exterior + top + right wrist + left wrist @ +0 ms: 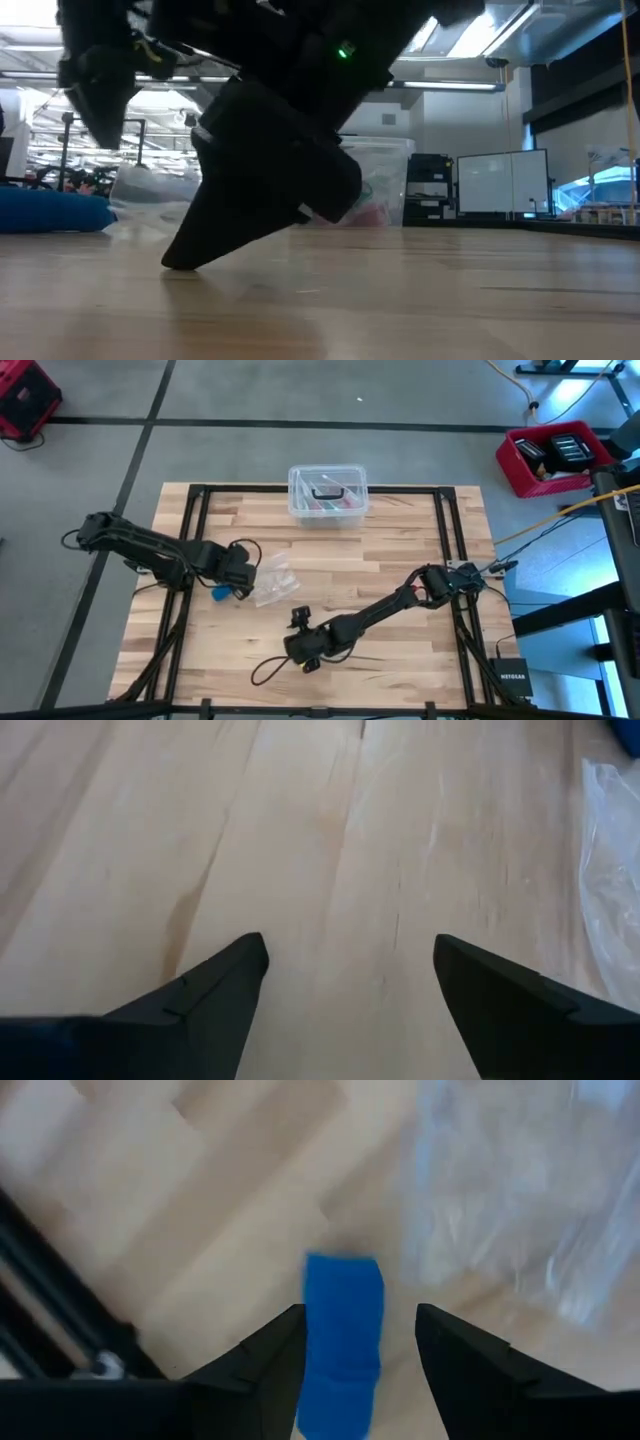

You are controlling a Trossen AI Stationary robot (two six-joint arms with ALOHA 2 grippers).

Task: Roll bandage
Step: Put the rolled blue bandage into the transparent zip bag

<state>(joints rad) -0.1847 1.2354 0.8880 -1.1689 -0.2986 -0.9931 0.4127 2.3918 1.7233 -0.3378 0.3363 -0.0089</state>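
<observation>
Left wrist view shows the left gripper [360, 1342] with jaws apart and the bandage [343, 1340], a compact blue roll, lying between them on the table [200, 1210], long axis pointing away from the wrist. The right gripper [303, 650], also spread and empty, sits well apart near the table's front, so the left arm is nearer.

Bandage [217, 596] on table [400, 530] left side, plastic bag [272, 582] just right of it — lidded box [327, 494] behind (far edge)
</observation>
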